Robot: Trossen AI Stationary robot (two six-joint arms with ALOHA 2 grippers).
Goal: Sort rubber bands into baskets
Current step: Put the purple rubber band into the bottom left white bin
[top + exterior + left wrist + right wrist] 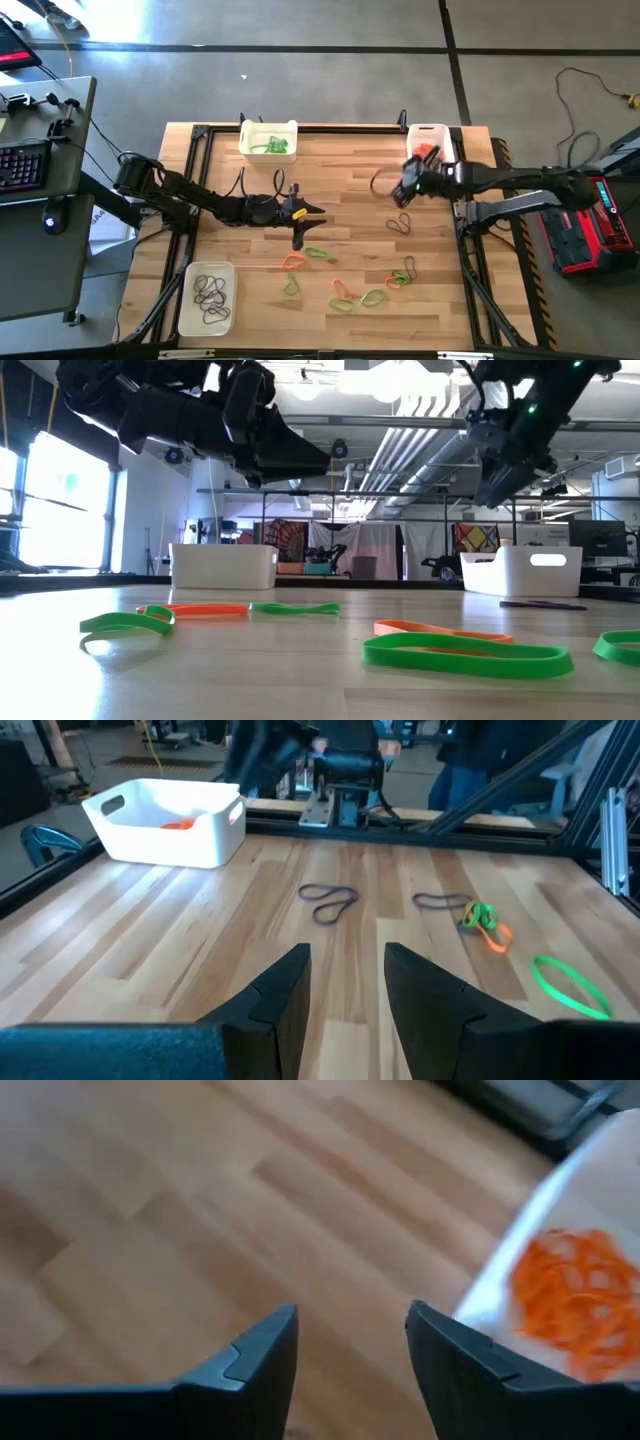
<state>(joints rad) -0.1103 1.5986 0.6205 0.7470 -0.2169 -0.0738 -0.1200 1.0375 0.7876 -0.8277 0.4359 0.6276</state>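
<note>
Right tool (408, 190), fingers apart and empty, hovers beside the orange-band basket (428, 133), drop apparently done; next, reach the dark band (400, 222) just below it; left tool (297, 212) waits, parted.

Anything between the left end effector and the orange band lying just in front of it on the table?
Nothing visible. The left end effector hangs open above bare wood, and the orange band lies flat beyond it with a green band beside it, not in the path. The right end effector is away by the orange basket.
</note>
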